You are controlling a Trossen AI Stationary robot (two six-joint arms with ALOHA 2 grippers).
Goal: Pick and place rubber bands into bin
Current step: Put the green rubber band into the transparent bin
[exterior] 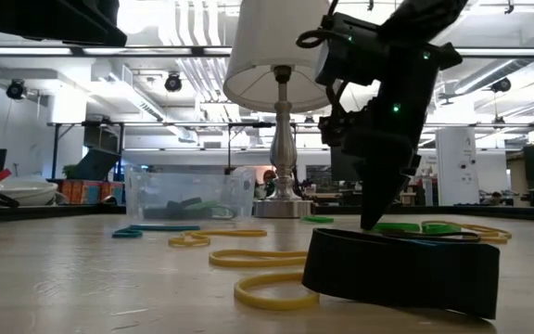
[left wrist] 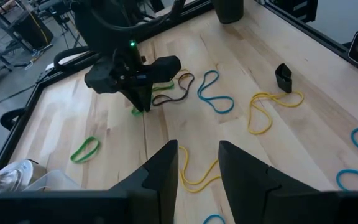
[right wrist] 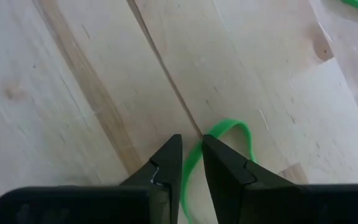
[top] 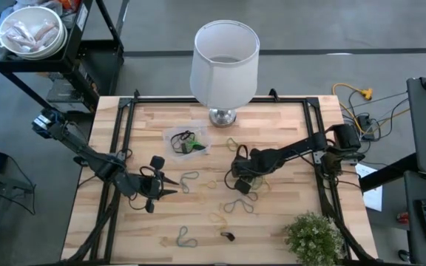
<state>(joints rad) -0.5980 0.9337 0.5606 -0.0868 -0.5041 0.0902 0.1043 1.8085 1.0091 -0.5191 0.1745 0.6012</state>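
Observation:
Rubber bands in yellow, blue, green and brown lie scattered flat on the wooden table (top: 287, 222). The bin (top: 187, 142), a clear tub with a few bands inside, stands in front of the lamp. My right gripper (right wrist: 191, 149) points down at mid-table, its tips at the tabletop, not yet shut on a green rubber band (right wrist: 229, 134). It shows in the left wrist view as well, as my right gripper (left wrist: 140, 104). My left gripper (left wrist: 197, 155) hovers open over the table's left half, above a yellow band (left wrist: 194, 177), touching nothing. My right gripper has one strand of the green rubber band (right wrist: 197, 152) between its two fingers. The fingers come steeply from above and point down at the table. The rest of the loop (right wrist: 244, 134) lies flat on the wood beyond the fingertips.
A white-shaded lamp (top: 224, 55) stands at the far edge behind the bin. A small potted plant (top: 313, 236) sits at the near right corner. A black band (top: 228, 236) lies near the front edge. A black frame (top: 124, 125) runs along the table's sides.

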